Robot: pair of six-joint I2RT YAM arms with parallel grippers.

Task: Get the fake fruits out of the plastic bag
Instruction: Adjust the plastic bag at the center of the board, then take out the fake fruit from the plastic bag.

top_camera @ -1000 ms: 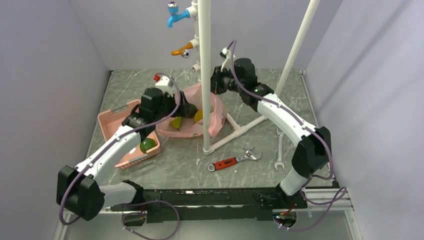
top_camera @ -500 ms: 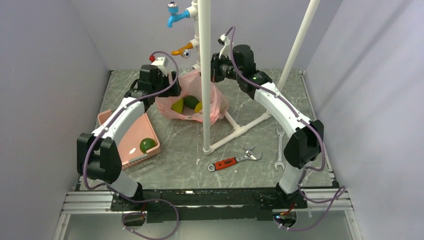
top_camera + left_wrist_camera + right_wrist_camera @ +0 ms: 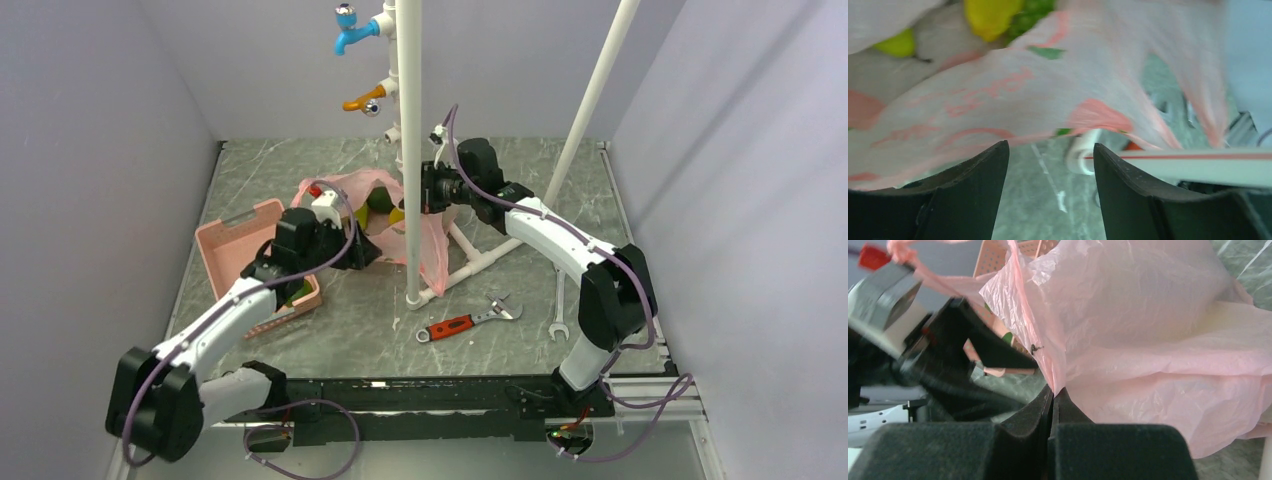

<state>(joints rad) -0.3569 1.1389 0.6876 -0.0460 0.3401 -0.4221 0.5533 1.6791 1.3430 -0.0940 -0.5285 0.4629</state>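
Note:
The plastic bag (image 3: pixel 432 232) lies crumpled round the foot of the white upright pole, thin and pink. In its open mouth show fake fruits: a green one (image 3: pixel 379 199) and a yellow one (image 3: pixel 396 213). My right gripper (image 3: pixel 424 192) is shut on the bag's rim (image 3: pixel 1052 388) and holds it up. My left gripper (image 3: pixel 358 248) sits low at the bag's front left, open, with only bare table between its fingers (image 3: pixel 983 175). In the left wrist view the bag's printed film (image 3: pixel 998 95) hangs just above the fingertips, with a yellow fruit (image 3: pixel 990 15) and a yellow-green one (image 3: pixel 895 44) beyond.
The pink slotted basket (image 3: pixel 232 240) stands left of the bag, partly under my left arm. A white upright pole (image 3: pixel 410 150), a slanted pole (image 3: pixel 592 100) and floor pipes (image 3: pixel 480 262) crowd the bag. A red-handled wrench (image 3: pixel 468 322) and a spanner (image 3: pixel 558 300) lie at front right.
My left arm swung from the bag's back left down to its front left, and its jaws narrowed somewhat. My right gripper came lower, still pinching the bag.

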